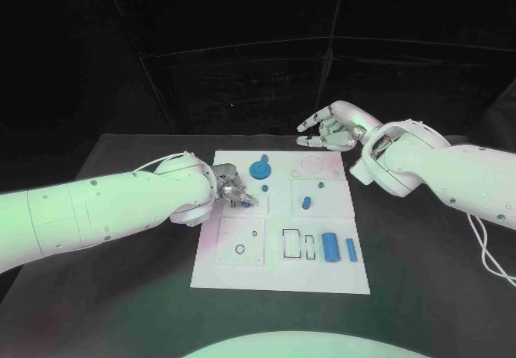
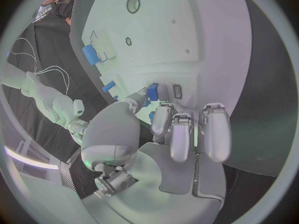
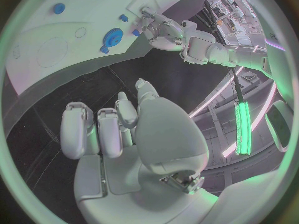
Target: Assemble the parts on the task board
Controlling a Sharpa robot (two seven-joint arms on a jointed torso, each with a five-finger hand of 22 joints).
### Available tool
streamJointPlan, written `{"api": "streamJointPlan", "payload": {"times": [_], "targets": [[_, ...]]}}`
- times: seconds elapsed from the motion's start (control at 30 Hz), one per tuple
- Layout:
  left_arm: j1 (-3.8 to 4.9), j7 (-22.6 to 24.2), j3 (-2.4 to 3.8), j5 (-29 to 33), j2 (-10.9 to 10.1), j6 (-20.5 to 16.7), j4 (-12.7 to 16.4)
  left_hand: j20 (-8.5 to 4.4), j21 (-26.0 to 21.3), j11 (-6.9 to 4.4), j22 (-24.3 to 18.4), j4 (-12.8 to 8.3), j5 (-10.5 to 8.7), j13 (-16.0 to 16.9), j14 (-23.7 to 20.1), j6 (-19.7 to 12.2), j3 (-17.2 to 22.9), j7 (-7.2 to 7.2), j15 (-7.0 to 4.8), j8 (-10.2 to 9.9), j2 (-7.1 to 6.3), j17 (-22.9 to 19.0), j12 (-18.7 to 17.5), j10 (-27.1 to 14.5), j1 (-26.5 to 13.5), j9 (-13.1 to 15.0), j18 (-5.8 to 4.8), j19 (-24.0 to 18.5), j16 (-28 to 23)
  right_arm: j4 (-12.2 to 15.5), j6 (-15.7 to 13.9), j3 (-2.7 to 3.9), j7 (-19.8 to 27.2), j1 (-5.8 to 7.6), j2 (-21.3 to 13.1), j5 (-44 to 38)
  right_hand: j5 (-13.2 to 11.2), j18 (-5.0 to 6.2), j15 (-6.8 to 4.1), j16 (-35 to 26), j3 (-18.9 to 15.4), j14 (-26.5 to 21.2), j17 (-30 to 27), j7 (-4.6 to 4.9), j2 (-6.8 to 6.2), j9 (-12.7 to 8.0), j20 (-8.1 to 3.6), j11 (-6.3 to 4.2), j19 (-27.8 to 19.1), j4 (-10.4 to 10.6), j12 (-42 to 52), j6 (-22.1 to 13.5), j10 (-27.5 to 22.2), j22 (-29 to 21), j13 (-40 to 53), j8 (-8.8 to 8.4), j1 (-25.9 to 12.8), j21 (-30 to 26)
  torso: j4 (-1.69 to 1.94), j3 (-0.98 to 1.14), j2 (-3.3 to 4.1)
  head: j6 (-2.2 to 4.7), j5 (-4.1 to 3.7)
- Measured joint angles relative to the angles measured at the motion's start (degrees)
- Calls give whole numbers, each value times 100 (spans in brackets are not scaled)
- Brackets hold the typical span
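Left hand (image 1: 236,191) above small blue part (image 1: 245,200), right hand (image 1: 331,127) curled, holding nothing

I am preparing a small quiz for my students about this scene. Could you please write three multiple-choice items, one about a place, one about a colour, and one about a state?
1. Where is the right hand?
A. Beyond the far right corner of the task board, above the table
B. Over the board's near edge
C. Under the table

2. What colour is the gear?
A. Red
B. Blue
C. Yellow

3. What is the left hand doing?
A. Resting open off the board
B. Pushing the board
C. Hovering over a small blue part on the board

Key: 1 A, it hovers past that corner. 2 B, plainly blue. 3 C, its fingers are above the part.
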Motion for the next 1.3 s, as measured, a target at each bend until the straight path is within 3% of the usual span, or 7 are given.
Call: {"api": "streamJointPlan", "payload": {"times": [0.2,0.43,0.67,0.83,0.97,1.1,1.3], "targets": [[18,-5,2,4,-44,-4,12,0,0,-21,0,334,-350,0,-8,20,-858,-20,-33,0,-161,0,0,21,-161,-1,0,0,0,-7,0,0,1,0,2,0,0,0,0,0,0,0,4,0,0,0,-16,0,-16,0,0,0,0,-6,0,0,0,0,1,-3,-1,10,-6],[109,-5,53,8,-148,-17,77,-40,0,-21,0,609,-350,5,1,20,-1383,-20,-42,0,-188,0,0,20,-188,-1,0,-2,0,-23,0,0,4,0,3,0,0,1,0,0,0,0,4,0,0,0,-16,0,-16,0,0,0,0,-6,1,0,0,0,3,-3,-3,18,-7],[183,-5,260,9,-241,-9,136,-40,-35,-20,0,735,-350,-43,1,20,-1716,-20,-41,0,-140,0,-42,20,80,6,0,-2,0,-42,0,0,5,0,4,0,0,0,0,0,0,0,3,0,0,0,-16,0,-16,0,0,0,0,-6,1,0,0,0,4,-3,-4,30,-4],[236,-29,537,13,-301,166,98,-40,-240,24,0,551,-350,-327,1,-160,-1670,55,-41,-115,100,0,-326,-197,704,-25,0,-2,0,-50,1,0,5,-1,2,0,0,1,0,1,0,0,3,0,0,0,-15,0,-15,0,0,0,0,-6,1,0,0,0,4,-3,-4,45,-20],[385,-65,634,41,-274,489,-159,-7,-480,142,-22,457,-350,-648,-1,-367,-1657,192,26,-343,265,0,-631,-436,969,-177,0,-5,0,-62,1,0,6,-1,-2,0,0,1,0,1,0,0,3,0,0,0,-14,0,-14,0,0,0,0,-6,2,0,0,0,4,-3,-4,57,-27],[536,-97,674,84,-89,859,-646,88,-627,236,-155,464,-350,-886,3,-485,-1741,275,106,-596,309,0,-856,-613,1013,-371,-1,-4,0,-78,1,0,6,-1,3,0,0,0,0,1,0,0,3,0,0,0,-14,0,-14,0,0,0,0,-6,2,0,0,0,4,1,-4,74,-27],[604,-102,675,50,242,1298,-1302,128,-695,266,-225,626,-350,-958,-9,-439,-1972,318,135,-715,296,0,-881,-658,968,-504,0,-2,0,-96,1,0,6,-1,38,0,0,0,0,1,0,0,2,0,0,0,-14,0,-14,0,0,0,0,-6,2,0,0,0,2,2,3,98,10]]}}
